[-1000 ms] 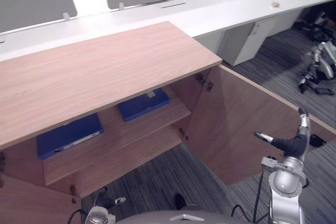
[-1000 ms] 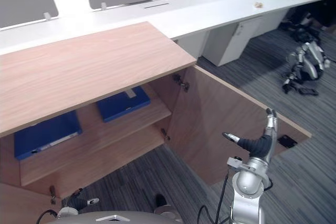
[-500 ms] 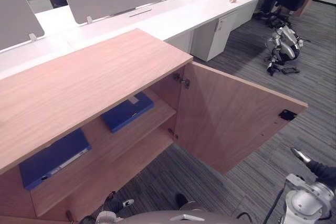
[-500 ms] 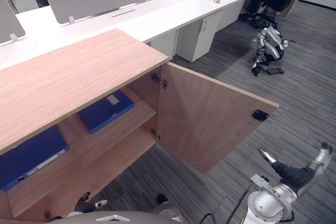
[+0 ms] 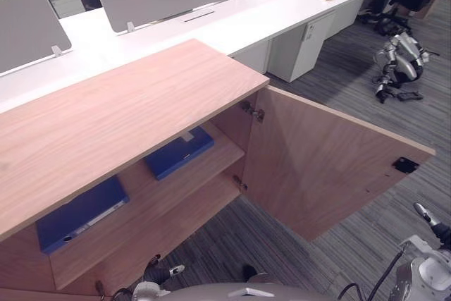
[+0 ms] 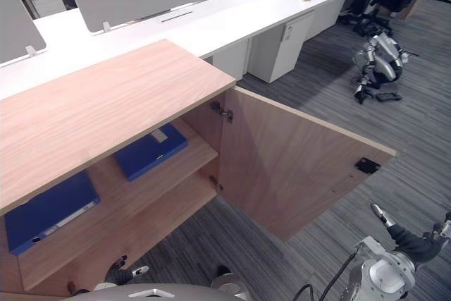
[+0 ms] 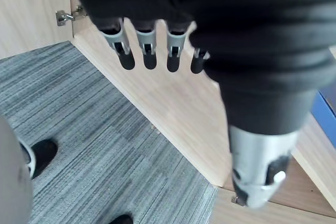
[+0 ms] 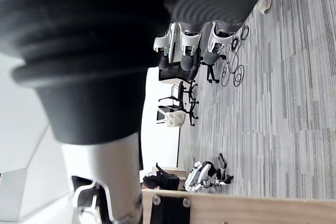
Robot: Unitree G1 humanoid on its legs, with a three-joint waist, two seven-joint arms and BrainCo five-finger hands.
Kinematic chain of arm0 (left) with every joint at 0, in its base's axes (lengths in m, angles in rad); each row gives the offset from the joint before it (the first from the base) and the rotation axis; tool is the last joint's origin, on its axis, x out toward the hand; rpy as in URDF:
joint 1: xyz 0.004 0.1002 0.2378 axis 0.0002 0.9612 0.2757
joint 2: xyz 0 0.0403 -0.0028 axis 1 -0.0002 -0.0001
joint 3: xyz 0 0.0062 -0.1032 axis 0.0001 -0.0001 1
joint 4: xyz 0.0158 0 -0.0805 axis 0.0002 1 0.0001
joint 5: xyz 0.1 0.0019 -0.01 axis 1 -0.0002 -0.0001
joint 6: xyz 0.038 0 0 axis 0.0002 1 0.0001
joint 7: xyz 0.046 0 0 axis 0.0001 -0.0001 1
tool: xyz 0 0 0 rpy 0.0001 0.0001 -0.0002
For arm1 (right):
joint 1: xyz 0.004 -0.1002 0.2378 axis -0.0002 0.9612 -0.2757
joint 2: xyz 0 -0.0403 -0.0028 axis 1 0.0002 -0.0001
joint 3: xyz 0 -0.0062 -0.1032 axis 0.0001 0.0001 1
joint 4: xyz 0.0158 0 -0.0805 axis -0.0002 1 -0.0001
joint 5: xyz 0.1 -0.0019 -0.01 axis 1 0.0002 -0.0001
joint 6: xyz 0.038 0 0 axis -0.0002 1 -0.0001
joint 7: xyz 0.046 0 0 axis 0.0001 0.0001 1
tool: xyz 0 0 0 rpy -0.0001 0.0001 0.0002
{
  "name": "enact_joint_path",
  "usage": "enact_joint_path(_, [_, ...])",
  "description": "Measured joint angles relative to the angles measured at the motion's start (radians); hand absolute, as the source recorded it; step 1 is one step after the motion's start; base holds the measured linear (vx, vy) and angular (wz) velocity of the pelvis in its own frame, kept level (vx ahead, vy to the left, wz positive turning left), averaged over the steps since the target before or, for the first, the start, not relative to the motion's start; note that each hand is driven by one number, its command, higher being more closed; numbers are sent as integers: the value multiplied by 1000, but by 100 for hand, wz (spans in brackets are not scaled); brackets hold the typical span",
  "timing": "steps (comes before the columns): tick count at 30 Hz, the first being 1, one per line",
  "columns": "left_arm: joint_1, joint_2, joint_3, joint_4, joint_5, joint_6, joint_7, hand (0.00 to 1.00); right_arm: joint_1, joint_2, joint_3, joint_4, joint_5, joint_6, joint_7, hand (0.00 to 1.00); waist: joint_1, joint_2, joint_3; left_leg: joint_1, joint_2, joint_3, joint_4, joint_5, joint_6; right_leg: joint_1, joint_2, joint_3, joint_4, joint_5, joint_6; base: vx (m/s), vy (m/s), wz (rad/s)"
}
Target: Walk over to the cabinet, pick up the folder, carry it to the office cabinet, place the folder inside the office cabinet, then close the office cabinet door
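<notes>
Eye views: cabinet door stands wide open. Two blue folders lie flat on the cabinet's upper shelf. One folder is at the hinge end and the other folder at the far end. Left hand is low in front of the cabinet. Right hand is off the door's free edge, apart from it.
Left wrist: left fingers are straight, slightly spread and empty, over the cabinet's bottom board, with carpet beside it.
Right wrist: right fingers are straight, side by side, holding nothing.
</notes>
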Motion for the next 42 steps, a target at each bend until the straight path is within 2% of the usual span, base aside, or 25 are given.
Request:
enact_joint_path(5, [-1, 3, -35, 2, 0, -1, -3, 0, -50, -84, 10, 105, 2, 1, 42, 0, 9, 24, 14, -12, -1, -32, 1, 5, -2, 1, -10, -42, -10, -1, 1, 25, -45, 19])
enact_joint_path(10, [0, 18, -78, 13, 0, -3, -6, 0, -118, -195, 33, 214, 40, 1, 50, 0, 13, 44, 28, -17, 1, -77, -1, 14, -7, 18, -18, -88, -18, -6, 5, -24, -48, 22])
enact_joint_path(17, [-3, 31, -121, 19, -2, -19, -7, 0, -180, -263, 50, 322, 72, 2, 86, 0, 11, 51, 31, -32, 0, -104, -4, 24, -5, 17, -24, -114, -20, -9, 7, -34, -31, 12])
enact_joint_path(21, [-6, 42, -155, 22, -2, -22, -7, 0, -192, -334, 113, 376, 81, 3, 106, 0, 9, 62, 38, -31, -4, -107, -13, 27, -4, 17, -24, -114, -25, -7, 9, -17, -15, 0])
enact_joint_path(27, [-21, 54, -176, 48, -3, -24, -9, 0, -235, -371, 174, 437, 103, 4, 122, 0, -5, 71, 48, -32, -8, -109, -20, 30, -3, 18, -23, -116, -36, -3, 14, -12, -9, 0])
enact_joint_path(32, [-21, 69, -177, 50, -3, -23, -8, 0, -231, -370, 226, 421, 103, 3, 122, 0, -21, 67, 61, -34, -13, -107, -19, 30, -3, 25, -24, -109, -67, 17, 17, -60, -28, -5])
enact_joint_path(35, [-19, 76, -175, 51, -2, -21, -7, 0, -201, -342, 238, 346, 103, 3, 122, 0, -31, 64, 65, -35, -13, -105, -16, 30, -3, 33, -24, -107, -91, 31, 17, -66, -35, -4])
enact_joint_path(38, [-20, 81, -174, 57, 1, -21, -7, 0, -140, -280, 243, 197, 100, 2, 122, 0, -48, 60, 68, -40, -12, -99, -12, 30, -3, 33, -20, -100, -114, 45, 16, -65, -51, -12])
enact_joint_path(42, [-26, 101, -155, 59, 10, -18, -6, 0, -47, -149, 294, 19, 94, -1, 124, 0, -53, 36, 84, -34, 7, -73, 8, 21, -11, 32, 4, -50, -138, 69, 9, -76, -80, -35])
